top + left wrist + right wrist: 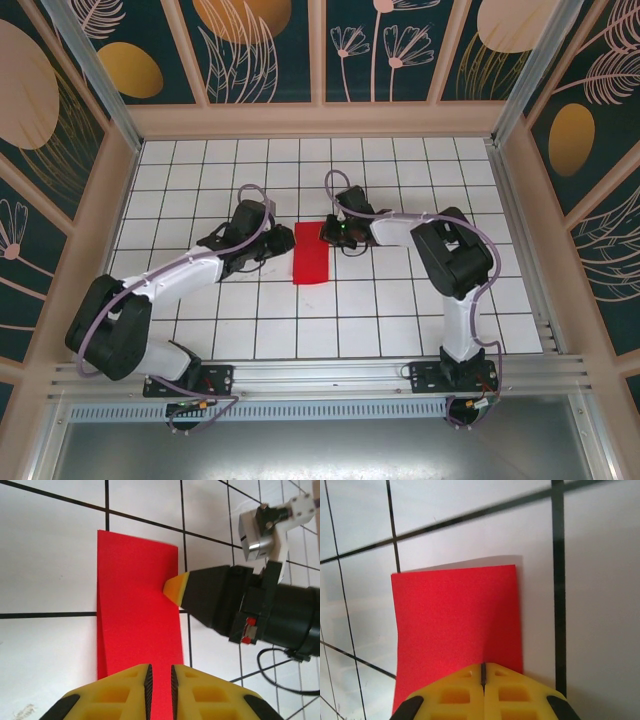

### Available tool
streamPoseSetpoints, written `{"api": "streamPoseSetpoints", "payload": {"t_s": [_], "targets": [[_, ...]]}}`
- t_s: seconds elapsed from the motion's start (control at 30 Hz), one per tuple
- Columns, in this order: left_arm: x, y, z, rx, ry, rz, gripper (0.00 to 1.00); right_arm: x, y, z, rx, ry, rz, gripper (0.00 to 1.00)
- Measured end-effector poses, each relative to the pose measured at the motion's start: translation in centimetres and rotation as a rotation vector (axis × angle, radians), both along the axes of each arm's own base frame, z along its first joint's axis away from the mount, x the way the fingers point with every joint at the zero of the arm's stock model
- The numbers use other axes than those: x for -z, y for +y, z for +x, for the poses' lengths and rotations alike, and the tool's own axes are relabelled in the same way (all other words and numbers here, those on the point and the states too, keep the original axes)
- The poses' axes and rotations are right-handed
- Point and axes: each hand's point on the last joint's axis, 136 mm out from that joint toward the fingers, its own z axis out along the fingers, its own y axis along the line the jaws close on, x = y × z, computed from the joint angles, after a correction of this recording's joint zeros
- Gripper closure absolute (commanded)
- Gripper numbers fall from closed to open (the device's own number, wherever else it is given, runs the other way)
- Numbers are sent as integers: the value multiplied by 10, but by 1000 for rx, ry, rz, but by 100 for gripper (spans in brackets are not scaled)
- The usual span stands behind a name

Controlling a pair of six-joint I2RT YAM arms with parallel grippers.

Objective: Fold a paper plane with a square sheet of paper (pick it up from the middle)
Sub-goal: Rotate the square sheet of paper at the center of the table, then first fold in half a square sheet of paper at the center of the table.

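The red sheet of paper (311,253), folded to a narrow strip, lies flat on the tiled table (400,300) between both arms. The right gripper (483,666) is closed, its tip resting on the strip's right edge. The left gripper (160,669) has its jaws a slit apart beside the left edge.

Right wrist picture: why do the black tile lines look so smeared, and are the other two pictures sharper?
Right wrist view: the grid lines are thick and soft, probably out of focus, yet the red paper shows grain and a faint shadow past its far edge. Left wrist view: lines and paper edges are crisp. Top external view: even light, no glare, sharp overall.
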Motion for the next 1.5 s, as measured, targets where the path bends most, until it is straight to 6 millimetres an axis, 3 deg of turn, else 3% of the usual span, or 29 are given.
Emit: {"api": "streamPoseSetpoints", "payload": {"t_s": [0.23, 0.43, 0.53, 0.9, 1.1, 1.5], "targets": [[15, -10, -26, 36, 73, -99, 83, -5, -6, -47, 17, 48, -3, 100], [13, -30, -42, 85, 99, -151, 94, -45, -11, -44, -17, -53, 87, 100], [15, -36, -48, 88, 101, -131, 97, -54, -10, -44, -55, -89, 124, 100], [32, -67, -56, 113, 145, -27, 100, -28, -4, -61, -155, -28, 145, 100], [48, -72, -53, 106, 182, 19, 100, -14, -3, -66, -172, 8, 139, 100], [82, -71, -56, 92, 257, 71, 100, -9, 1, -71, -204, 20, 162, 100]]}}
